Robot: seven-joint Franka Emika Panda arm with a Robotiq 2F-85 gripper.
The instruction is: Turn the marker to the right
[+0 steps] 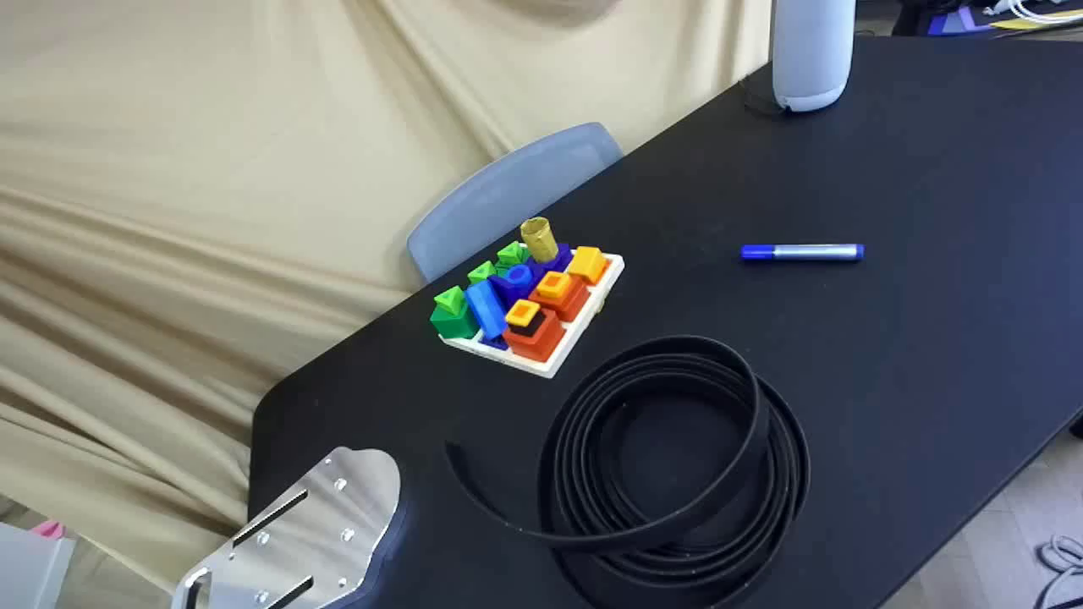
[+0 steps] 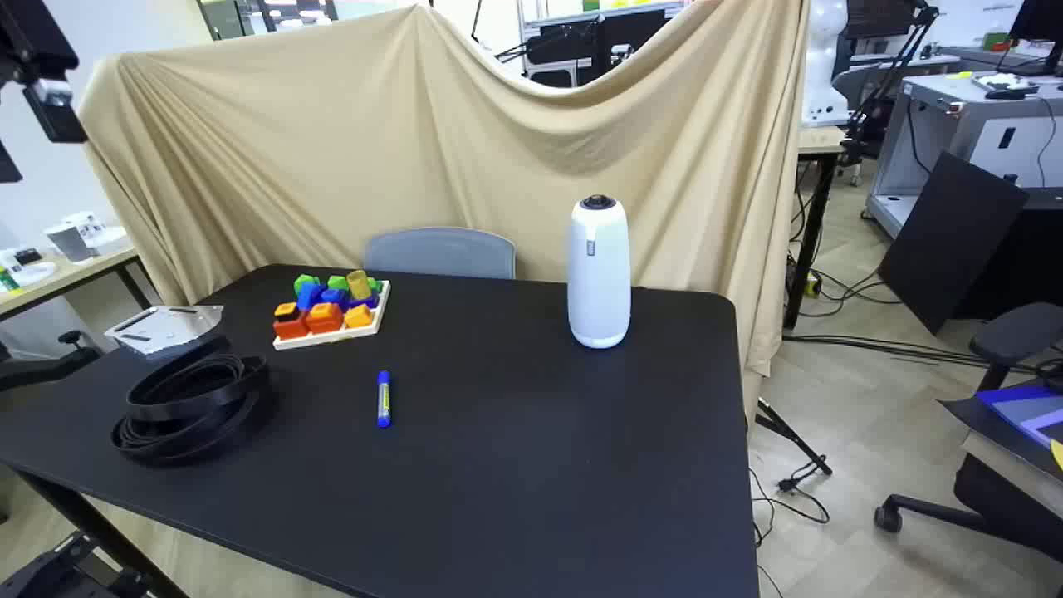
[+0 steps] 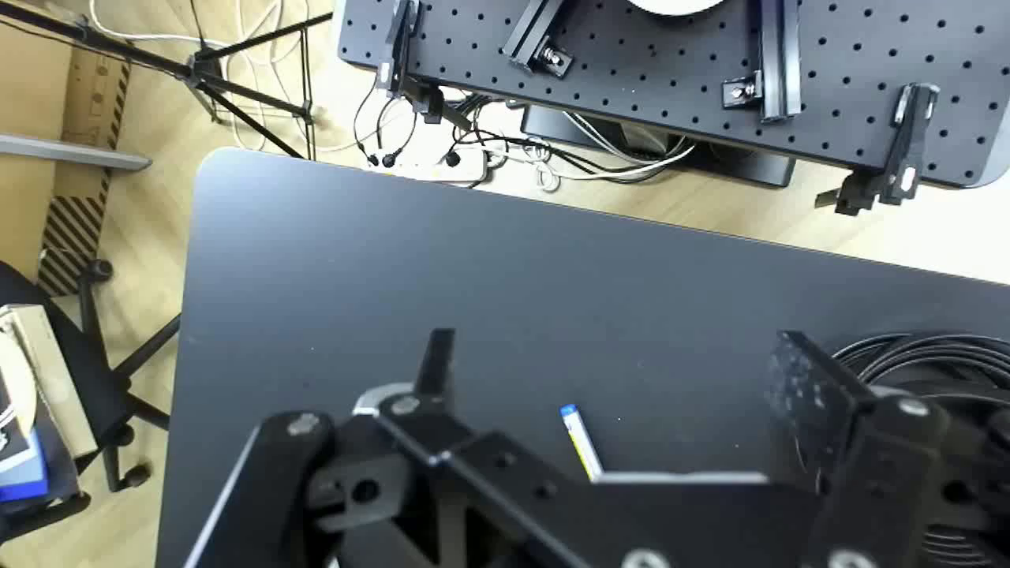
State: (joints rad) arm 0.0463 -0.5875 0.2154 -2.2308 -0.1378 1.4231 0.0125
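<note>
Marker (image 1: 802,252): blue and silver, lying flat on the black table (image 1: 914,338), apart from coil and blocks; in the wrist view part of it is hidden behind the gripper.
Gripper (image 3: 611,347): fingers spread wide, up above the table.
Coil (image 1: 579,457): black, loosely wound, near the marker, one end trailing out.
Blocks (image 1: 535,337): red, orange, blue and green, on a white board (image 1: 584,326) near the coil.
Metal plate (image 1: 305,529): at the table's end, near the coil.
White device (image 2: 599,278): upright on the table, well apart from the coil.
Chair (image 2: 440,252): against the table's edge, before a beige cloth (image 2: 498,166).
</note>
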